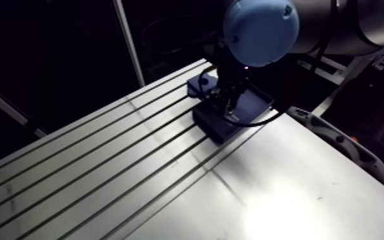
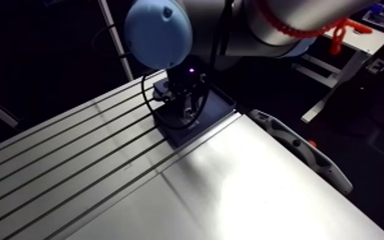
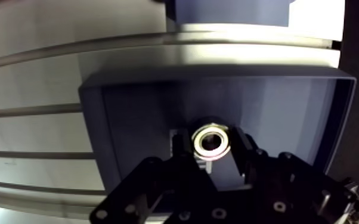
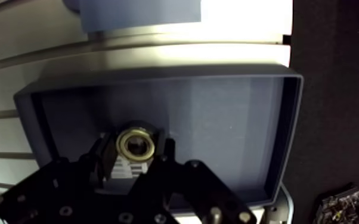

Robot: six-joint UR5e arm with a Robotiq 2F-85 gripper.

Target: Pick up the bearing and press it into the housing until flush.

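Two fingers point(image 3: 244, 156) of the claw point(image 4: 135, 148) flank the bearing point(image 3: 197, 142), one on each side of its outer ring. They appear to pinch it, so the claw is neither spread wide nor fully pressed together. The bearing sits low inside the dark blue tray point(image 3: 277, 113), about midway between its near and far walls, with its bore facing up. Gripping the outer ring keeps both flat faces free, which suits a straight press later.

In the arm view, a smaller blue block point(image 1: 201, 83) stands on the slotted surface point(image 1: 105, 166) at about ten o'clock from the tray, just beside it. It is probably the housing, with its bore showing as a dark spot on top. The pick seems to be the step in hand. The next move calls for a vertical lift clear of the tray wall.
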